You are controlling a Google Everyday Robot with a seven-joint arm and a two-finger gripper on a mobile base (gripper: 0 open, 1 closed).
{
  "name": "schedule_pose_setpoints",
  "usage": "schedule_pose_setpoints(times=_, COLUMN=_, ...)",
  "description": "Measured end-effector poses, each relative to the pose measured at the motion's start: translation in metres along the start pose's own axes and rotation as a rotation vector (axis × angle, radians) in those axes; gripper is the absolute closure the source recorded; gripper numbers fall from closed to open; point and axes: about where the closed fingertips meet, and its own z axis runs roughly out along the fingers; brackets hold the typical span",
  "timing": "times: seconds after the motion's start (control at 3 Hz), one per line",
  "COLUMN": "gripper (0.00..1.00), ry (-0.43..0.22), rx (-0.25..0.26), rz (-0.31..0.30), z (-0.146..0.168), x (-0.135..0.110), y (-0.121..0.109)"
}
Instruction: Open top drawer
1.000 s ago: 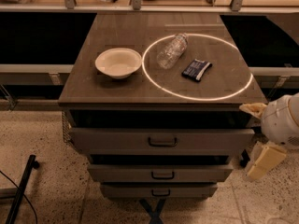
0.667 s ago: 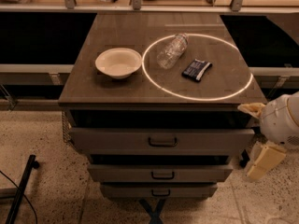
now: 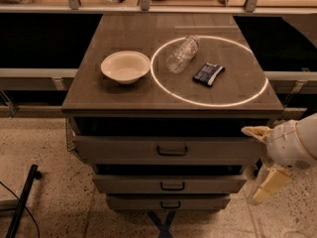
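The top drawer point(image 3: 124, 149) is the widest grey-beige front under the tabletop, with a small black bail handle point(image 3: 172, 151) at its middle. It stands a little forward of the two shorter drawer fronts below it, with a dark gap above. My gripper point(image 3: 261, 162) is at the right edge of the view, beside the drawer's right end, well right of the handle. One pale finger point(image 3: 255, 131) points left at the level of the drawer's top edge and the other point(image 3: 267, 183) hangs lower. The fingers are spread apart and hold nothing.
On the tabletop point(image 3: 89, 90) are a white bowl point(image 3: 125, 67), a clear plastic bottle point(image 3: 182, 53) lying on its side and a dark snack packet point(image 3: 208, 74), the last two inside a bright ring of light. A black pole point(image 3: 22, 202) leans at the lower left. Speckled floor lies around the cabinet.
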Motion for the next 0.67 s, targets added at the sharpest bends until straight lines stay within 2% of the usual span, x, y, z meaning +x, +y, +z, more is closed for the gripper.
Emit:
schedule_pose_setpoints(times=0.33, gripper=0.0, ry=-0.1, rx=0.023, rz=-0.03, z=0.023, x=-0.003, y=0.004)
schedule_pose_setpoints(times=0.67, gripper=0.0, ry=-0.154, rx=0.048, rz=-0.064, z=0.042, x=-0.011, y=0.003)
